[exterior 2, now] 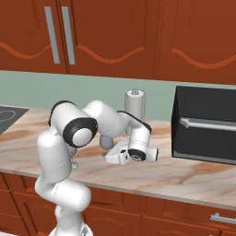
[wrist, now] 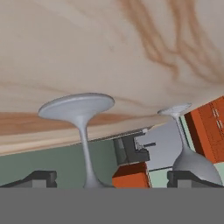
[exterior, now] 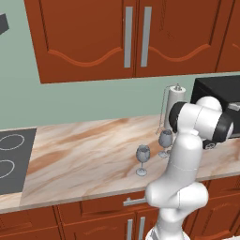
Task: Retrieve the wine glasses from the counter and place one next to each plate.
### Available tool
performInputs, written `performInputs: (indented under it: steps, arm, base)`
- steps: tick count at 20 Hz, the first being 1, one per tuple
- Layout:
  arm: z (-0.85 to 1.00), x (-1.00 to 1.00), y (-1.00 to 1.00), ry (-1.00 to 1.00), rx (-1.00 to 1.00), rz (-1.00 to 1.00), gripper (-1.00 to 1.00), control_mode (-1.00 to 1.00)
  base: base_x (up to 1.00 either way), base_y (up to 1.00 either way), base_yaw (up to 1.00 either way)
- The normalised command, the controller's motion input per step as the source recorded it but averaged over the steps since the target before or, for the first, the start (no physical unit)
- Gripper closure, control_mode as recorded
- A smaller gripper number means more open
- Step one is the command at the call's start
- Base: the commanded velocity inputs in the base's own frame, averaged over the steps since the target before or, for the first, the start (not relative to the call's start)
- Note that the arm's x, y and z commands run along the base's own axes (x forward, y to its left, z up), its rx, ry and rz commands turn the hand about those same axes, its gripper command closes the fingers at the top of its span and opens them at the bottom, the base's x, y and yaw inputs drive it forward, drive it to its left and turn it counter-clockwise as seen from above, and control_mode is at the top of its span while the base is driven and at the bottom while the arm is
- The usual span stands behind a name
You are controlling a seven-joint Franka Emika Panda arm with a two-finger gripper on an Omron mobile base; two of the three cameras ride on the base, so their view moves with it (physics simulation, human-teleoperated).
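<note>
The 2 small translucent grey-blue stemmed wine glasses stand upright on the beige-tan marbled stone bench, near its front edge and just apart from each other: the nearer glass and the farther glass, which the white arm partly covers in the left base view.

The jaws are spread wide, and the hand is rolled over, so in the hand view the bench hangs overhead and the glasses appear foot-up. The thin stem of the closer glass runs down between the 2 dark fingertips without touching either. This low, level pose probably serves a pinch on the stem beneath the bowl, where a thin-walled glass is easiest to hold steady. The other glass sits off to one side, beyond the fingertip.

The closer glass's bowl is cut off at the bottom of the hand view. In the right base view the wrist and forearm hide most of both glasses. The 2 plates lie outside all 3 views. A white paper-towel roll and a black microwave stand behind.
</note>
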Motion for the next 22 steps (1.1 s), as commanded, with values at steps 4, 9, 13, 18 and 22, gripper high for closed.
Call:
performInputs:
  steps: [4,9,13,18,22]
  arm:
    - [-0.03,0.0,0.18,0.05,0.0,0.0,-1.0,-1.0]
    - [0.0,0.0,0.06,0.04,0.0,0.0,1.0,-1.0]
    - [0.0,0.0,0.0,0.06,0.0,0.0,1.0,-1.0]
    - [0.0,0.0,0.0,0.02,0.0,0.0,1.0,-1.0]
    - [0.0,0.0,0.0,0.0,0.0,0.0,1.0,-1.0]
  base:
    - [0.0,0.0,0.0]
    - [0.0,0.0,0.0]
    - [0.0,0.0,0.0]
    - [0.0,0.0,0.0]
    - [0.0,0.0,0.0]
